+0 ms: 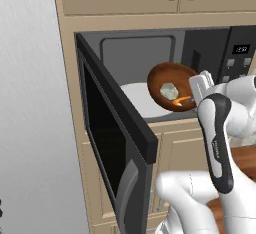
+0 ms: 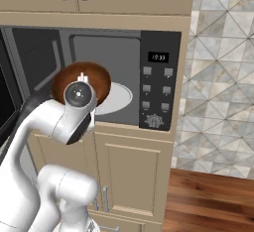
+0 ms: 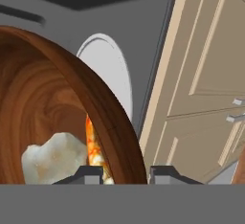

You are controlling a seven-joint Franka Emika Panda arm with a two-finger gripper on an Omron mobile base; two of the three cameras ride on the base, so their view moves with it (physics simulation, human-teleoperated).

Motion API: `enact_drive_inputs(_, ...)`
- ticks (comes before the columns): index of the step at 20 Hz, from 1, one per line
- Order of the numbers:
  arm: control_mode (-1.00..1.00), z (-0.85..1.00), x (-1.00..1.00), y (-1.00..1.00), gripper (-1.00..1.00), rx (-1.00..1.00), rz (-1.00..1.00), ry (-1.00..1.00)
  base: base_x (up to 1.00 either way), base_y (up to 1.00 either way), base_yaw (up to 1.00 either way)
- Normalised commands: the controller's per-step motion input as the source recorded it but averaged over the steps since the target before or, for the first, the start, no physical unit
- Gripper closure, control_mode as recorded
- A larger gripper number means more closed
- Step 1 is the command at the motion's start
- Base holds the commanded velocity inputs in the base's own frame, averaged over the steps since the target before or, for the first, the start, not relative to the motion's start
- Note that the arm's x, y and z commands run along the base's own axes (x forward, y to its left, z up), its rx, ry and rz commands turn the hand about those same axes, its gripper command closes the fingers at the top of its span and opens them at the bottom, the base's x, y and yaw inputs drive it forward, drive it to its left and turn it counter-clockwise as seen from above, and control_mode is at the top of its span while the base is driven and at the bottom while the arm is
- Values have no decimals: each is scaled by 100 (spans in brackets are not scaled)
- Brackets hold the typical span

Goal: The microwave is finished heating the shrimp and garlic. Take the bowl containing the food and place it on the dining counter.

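Bowl (image 1: 172, 85) leaving the microwave (image 2: 158, 80)
The tool (image 3: 127, 174) is pinching its rim; the bowl is tilting, so levelling it should be keeping the garlic (image 1: 169, 92) inside.

Overall light: even and soft, medium bright, with no single visible lamp (all pictures are rendered).
Microwave (image 1: 150, 58) interior: dimmer grey than the cabinets (image 2: 124, 169), darker toward the right side wall in the hand view.
Bowl (image 1: 172, 85): glossy, with a soft sheen on the wood.
Door (image 1: 107, 128): very dark glass, no clear reflection.
Sharpness: slightly soft, edges a little jagged; no visible distortion at the edges.
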Motion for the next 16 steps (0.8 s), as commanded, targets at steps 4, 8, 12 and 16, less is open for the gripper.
enact_drive_inputs(4,-100,36,-44,-12,100,0,-4,0,0,0,0)
enact_drive_inputs(8,-100,4,-1,0,100,0,-1,0,0,0,0)
enact_drive_inputs(12,-100,0,-11,0,100,0,0,0,0,0,0)
enact_drive_inputs(16,-100,0,-71,-3,100,0,0,-7,0,0,0)
